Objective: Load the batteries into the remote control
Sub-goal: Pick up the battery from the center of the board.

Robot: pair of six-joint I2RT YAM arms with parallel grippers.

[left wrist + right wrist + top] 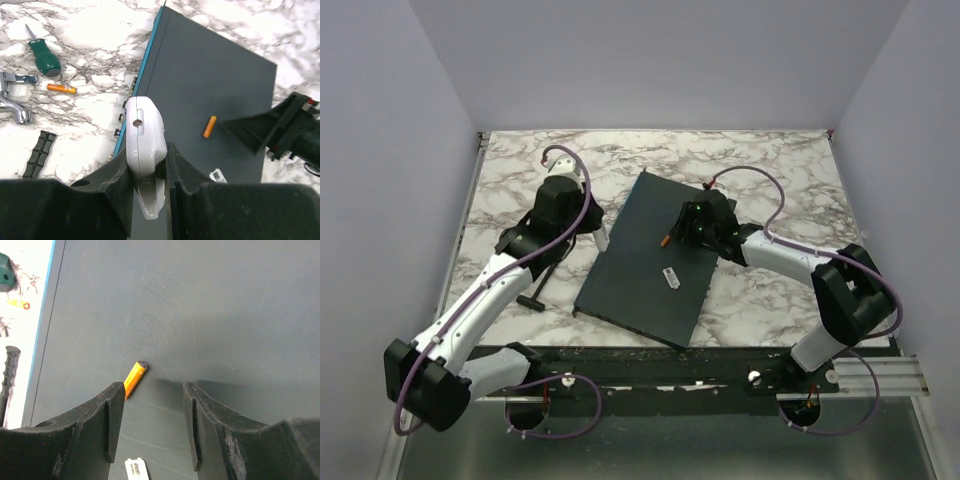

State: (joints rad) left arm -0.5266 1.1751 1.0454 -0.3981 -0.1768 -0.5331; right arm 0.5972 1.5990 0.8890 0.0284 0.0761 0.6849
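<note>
While the left gripper (pixel 148 159) clamps the white remote (pixel 144 127) over the edge of the dark slab (pixel 210 75), the right gripper (pixel 154 389) hangs open above it, one orange battery (pixel 135 378) lying just beside its fingertip. A second battery (pixel 61 88) lies on the marble table (pixel 90 30) near a screwdriver (pixel 44 56).

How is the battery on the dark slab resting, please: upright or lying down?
Lying down: the battery rests lengthwise on the slab, beside the open right gripper.
</note>
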